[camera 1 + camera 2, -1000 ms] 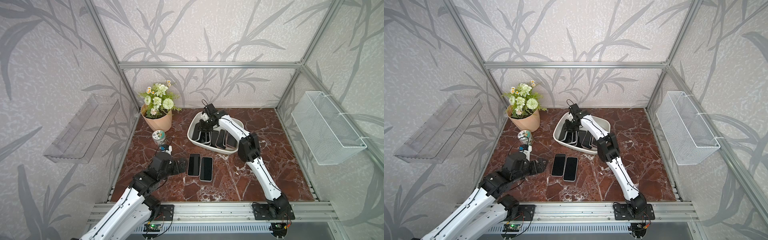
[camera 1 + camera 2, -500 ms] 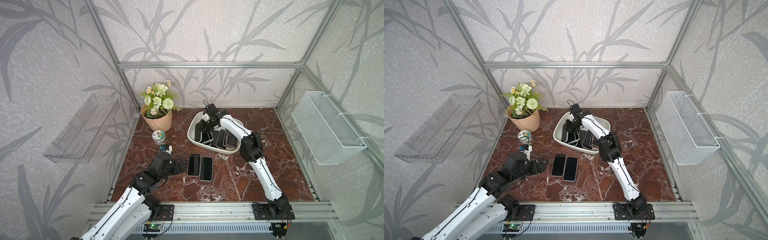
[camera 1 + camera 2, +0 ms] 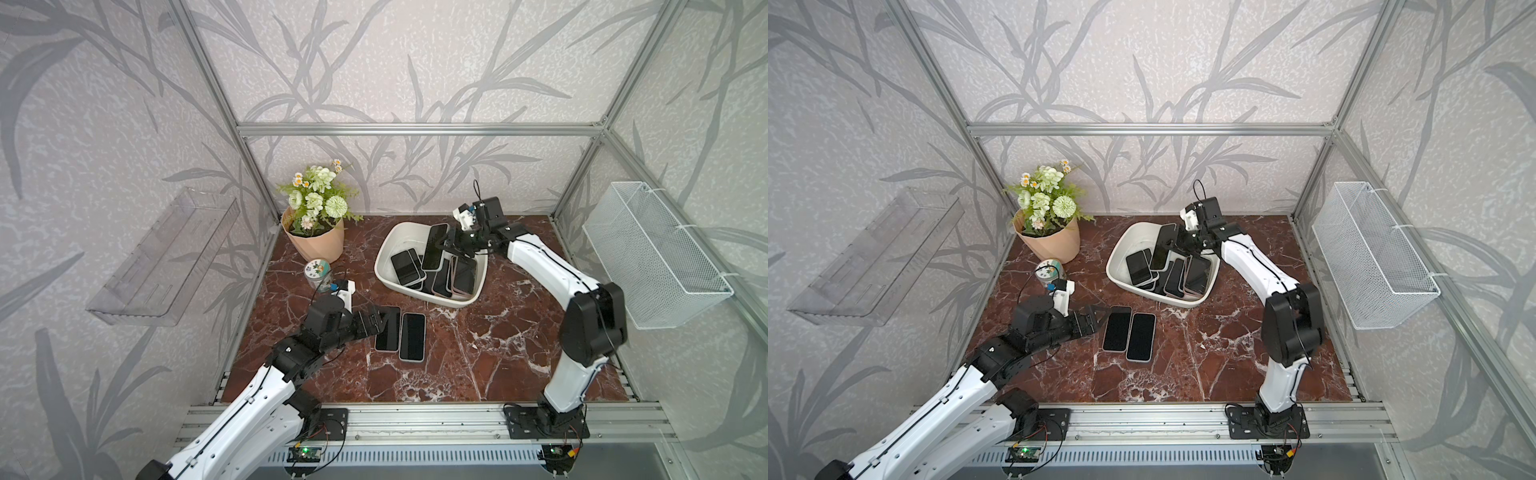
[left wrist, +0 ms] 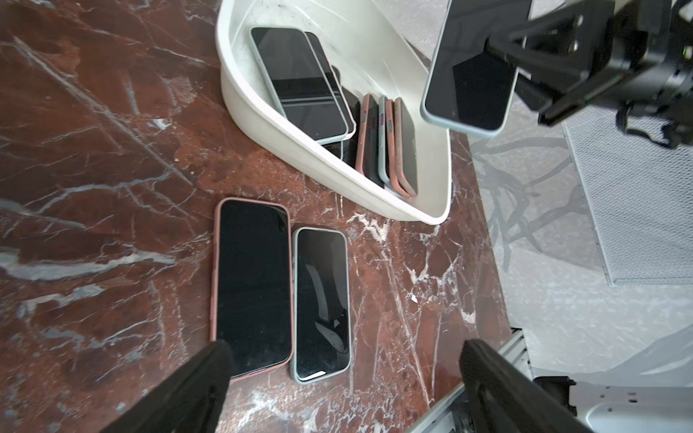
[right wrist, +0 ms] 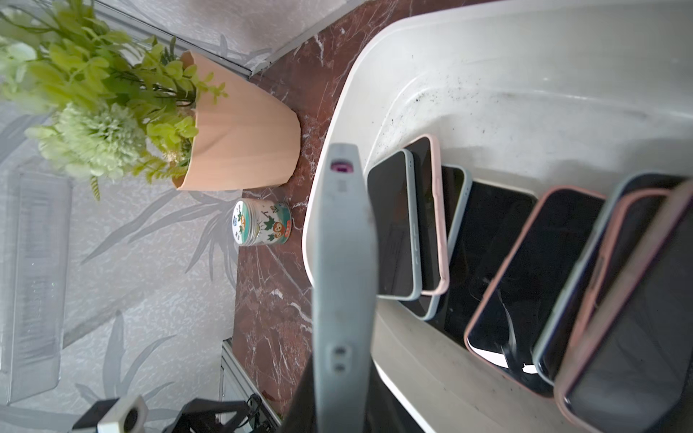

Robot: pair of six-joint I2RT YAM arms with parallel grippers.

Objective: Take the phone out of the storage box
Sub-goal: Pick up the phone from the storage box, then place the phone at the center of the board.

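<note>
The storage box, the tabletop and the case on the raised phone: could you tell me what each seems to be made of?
The storage box looks like moulded plastic, off-white and smooth: rounded corners, thin flared rim, dark scuff specks inside. The tabletop is red-brown marble or a marble-look laminate: white veins, slight sheen. The case on the raised phone is probably silicone or soft plastic: matte grey-blue, rounded edge.

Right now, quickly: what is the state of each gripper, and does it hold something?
Left gripper: open, holding nothing.
Right gripper: shut on a phone, above the storage box.
</note>
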